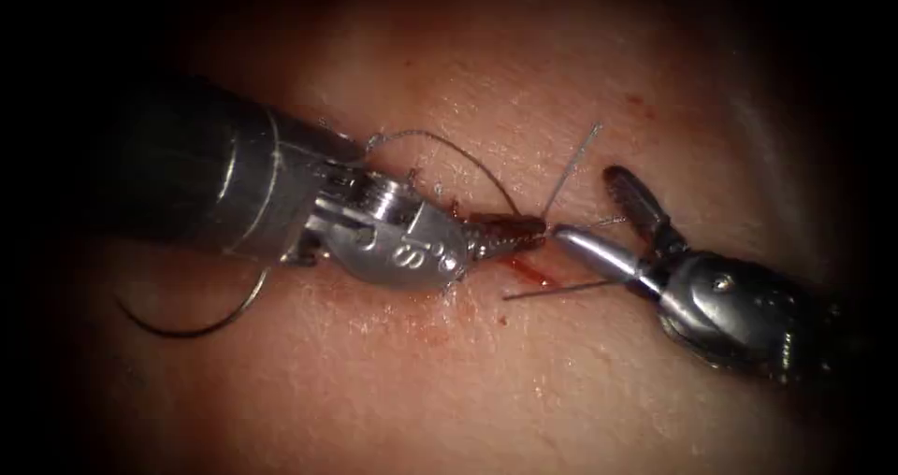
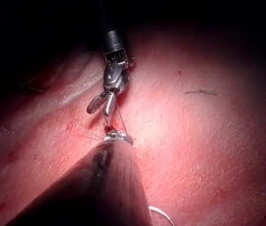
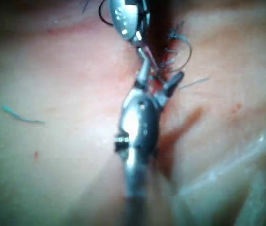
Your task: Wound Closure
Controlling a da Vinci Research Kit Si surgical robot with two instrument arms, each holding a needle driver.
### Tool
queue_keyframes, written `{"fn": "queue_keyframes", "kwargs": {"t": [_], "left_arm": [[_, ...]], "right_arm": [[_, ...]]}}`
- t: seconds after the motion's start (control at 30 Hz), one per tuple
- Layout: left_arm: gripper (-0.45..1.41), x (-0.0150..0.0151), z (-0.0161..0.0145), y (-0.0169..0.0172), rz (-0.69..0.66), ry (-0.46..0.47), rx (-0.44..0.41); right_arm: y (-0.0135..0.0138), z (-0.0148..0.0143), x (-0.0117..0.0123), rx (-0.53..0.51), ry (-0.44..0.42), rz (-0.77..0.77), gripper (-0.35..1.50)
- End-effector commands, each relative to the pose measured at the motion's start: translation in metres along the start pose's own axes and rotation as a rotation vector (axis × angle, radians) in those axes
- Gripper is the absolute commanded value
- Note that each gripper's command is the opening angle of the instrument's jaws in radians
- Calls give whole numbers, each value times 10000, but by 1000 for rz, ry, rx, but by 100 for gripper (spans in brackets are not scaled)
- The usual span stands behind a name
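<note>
Left tool (image 1: 510,235) is clamped on the thread (image 1: 449,145) right at the cut (image 1: 528,269); right tool (image 1: 589,215) gapes wide, holding nothing. Needle (image 1: 192,323) lies loose on the tissue (image 1: 449,391), far left.

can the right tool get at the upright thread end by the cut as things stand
Probably yes. The right tool has its jaws open beside the upright thread end, with bare tissue between them. The left tool, jaws shut at the cut, sits close and could crowd it.
</note>
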Motion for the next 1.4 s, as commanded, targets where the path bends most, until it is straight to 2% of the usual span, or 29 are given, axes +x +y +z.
{"fn": "queue_keyframes", "kwargs": {"t": [0.03, 0.37, 0.5, 0.6, 0.87, 1.07, 1.13, 1.17, 1.23, 1.27, 1.4], "left_arm": [[-45, 1, 8, 2, -2, 2, -1], [-45, -4, 4, 2, 3, 8, -5], [-45, -10, 6, 17, 12, -2, 1], [-45, -16, 11, 34, 11, -6, 6], [-45, -15, 8, 24, 5, 0, 1], [-45, -15, 8, 24, 5, 0, 1], [-45, -15, 8, 24, 5, 1, 1], [-45, -15, 8, 24, 5, -2, 2], [-45, -15, 7, 23, 4, -1, 2], [-45, -16, 6, 22, 3, -5, 3], [-45, -19, 3, 15, -5, -14, 7]], "right_arm": [[-4, 1, -12, -10, -16, 10, 79], [10, 15, -36, -35, -90, 66, 79], [13, 23, -46, -25, -93, 117, 78], [8, 33, -52, -33, -131, 114, 76], [13, 39, -66, -56, -182, 122, 78], [18, 44, -70, -66, -178, 131, 76], [17, 48, -69, -65, -176, 138, 64], [16, 51, -70, -57, -177, 145, 52], [14, 53, -70, -41, -180, 146, 10], [13, 53, -71, -19, -181, 148, -35], [12, 47, -70, 15, -167, 152, -35]]}}
